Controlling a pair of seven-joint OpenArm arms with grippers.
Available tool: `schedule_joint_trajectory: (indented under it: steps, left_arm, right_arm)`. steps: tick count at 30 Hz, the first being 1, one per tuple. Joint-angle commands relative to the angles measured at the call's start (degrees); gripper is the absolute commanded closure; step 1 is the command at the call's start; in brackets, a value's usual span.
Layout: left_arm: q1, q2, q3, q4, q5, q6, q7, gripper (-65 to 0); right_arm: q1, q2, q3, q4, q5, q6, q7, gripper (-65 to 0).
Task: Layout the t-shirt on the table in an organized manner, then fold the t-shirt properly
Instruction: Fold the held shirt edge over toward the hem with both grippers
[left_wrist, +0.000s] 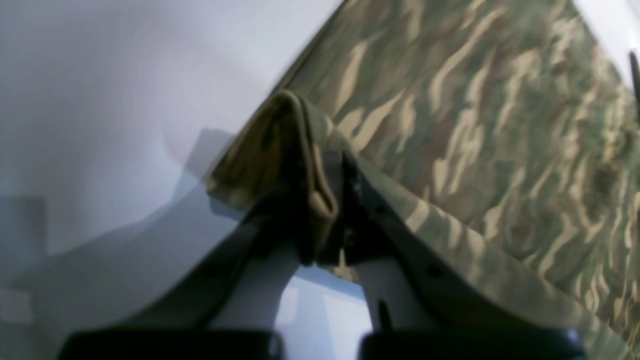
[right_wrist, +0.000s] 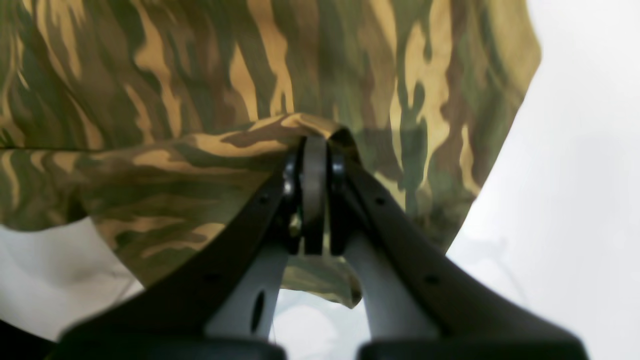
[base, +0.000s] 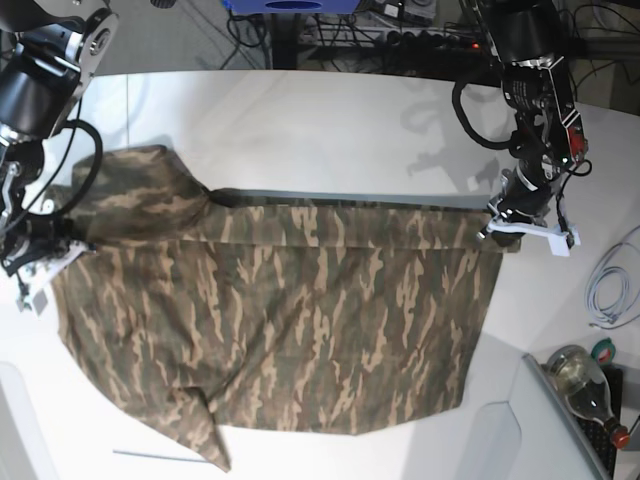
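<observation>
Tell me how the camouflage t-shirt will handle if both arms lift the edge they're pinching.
The t-shirt is probably floppy: it bunches into folds at the left gripper. It would likely sag between the left gripper and the right gripper, since it lies limp and wrinkled on the table. It seems light; thin fingers pinch it.

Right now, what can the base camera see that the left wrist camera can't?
Only the base view shows the whole t-shirt spread on the table, both arms, the right gripper, a bottle and cables. Only the left wrist view shows, close up, the left gripper shut on a bunched fold of cloth. Both show camouflage shirt and white table.
</observation>
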Motion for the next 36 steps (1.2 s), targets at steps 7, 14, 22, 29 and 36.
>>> schedule_joint_trajectory:
  steps: [7,14,22,29,36]
  left_arm:
    - [-4.42,-0.41,0.25,-0.23,0.44,-0.38,-1.59,0.0]
    - [-8.90,-0.24,0.25,-3.40,7.21,-0.38,-1.59,0.0]
    - [-12.77,-0.24,0.25,-10.16,7.56,-0.38,-1.68,0.0]
    - [-13.82,-0.24,0.25,-11.04,7.56,-0.38,-1.77,0.0]
    - [-13.82,-0.50,2.19,-11.04,7.56,-0.38,-1.77,0.0]
  right_arm:
    - [5.66,3.02,-4.65,-7.47,0.41,-0.13,6.87,-0.6]
    - [7.59,4.43,-7.55,-14.59,0.41,-4.88,15.66,-0.6]
    - [9.44,5.31,-7.64,-21.53,0.41,-5.14,20.58,-0.6]
    - [9.00,5.22,-7.64,-23.20,0.41,-5.14,25.15,-0.6]
    - [8.82,5.04,-7.29,-22.59,0.41,-5.14,28.05,-11.4]
